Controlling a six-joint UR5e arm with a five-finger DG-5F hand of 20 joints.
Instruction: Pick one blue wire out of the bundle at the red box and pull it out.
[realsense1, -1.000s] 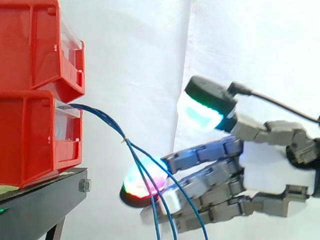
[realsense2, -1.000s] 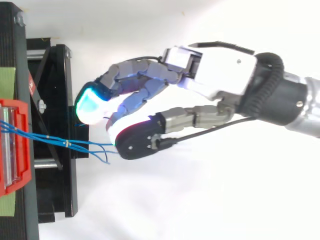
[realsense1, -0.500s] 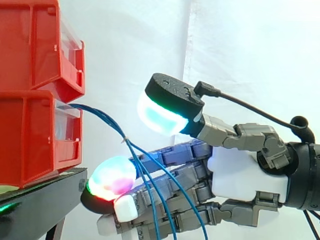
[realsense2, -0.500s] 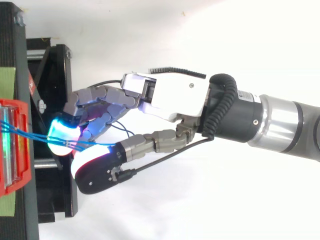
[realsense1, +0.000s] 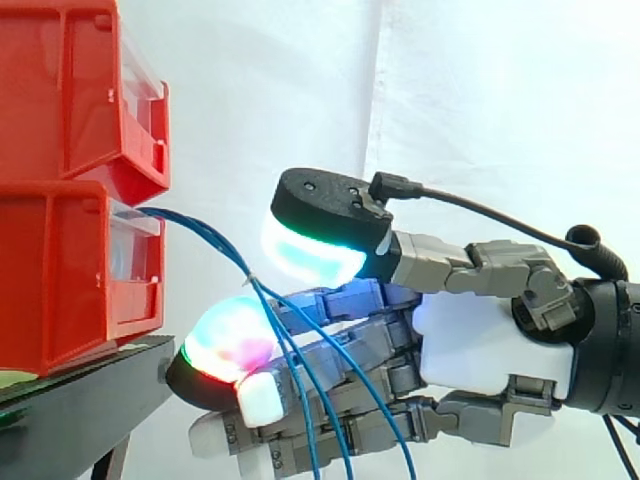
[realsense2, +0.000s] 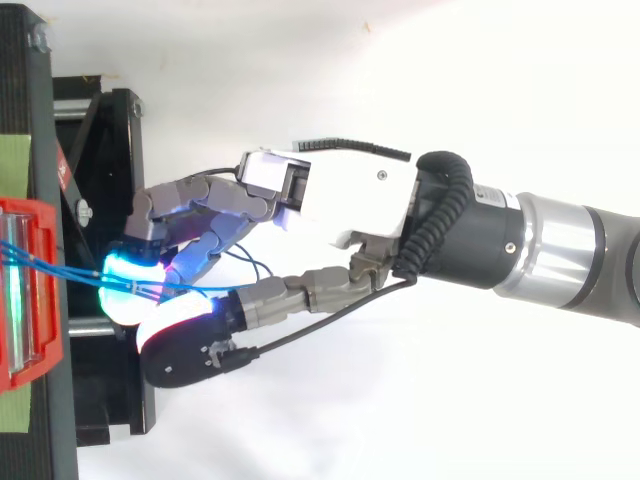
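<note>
Presently, hand: the hand (realsense1: 480, 340) reaches in from the right, its fingers nearly straight and its thumb held apart above them, so it is not clamped on anything.
Thumb: its pad (realsense1: 305, 250) glows white and green over the wires, with a gap under it.
Fingertips: the pads (realsense1: 225, 345) glow green, red and white, close beside the edge of the black stand (realsense1: 90, 400).
Blue wires: the bundle (realsense1: 215, 240) comes out of the lower red box (realsense1: 60, 270), slopes down between thumb and fingers, then hangs across the fingers.
Tie: a small pale tie (realsense1: 249, 279) binds the wires just above the fingertips.
Top view: the wires (realsense2: 60, 272) lie over the cyan fingertip.
Around: a second red bin (realsense1: 70, 90) sits on top, and a white curtain (realsense1: 500, 100) hangs behind.
</note>
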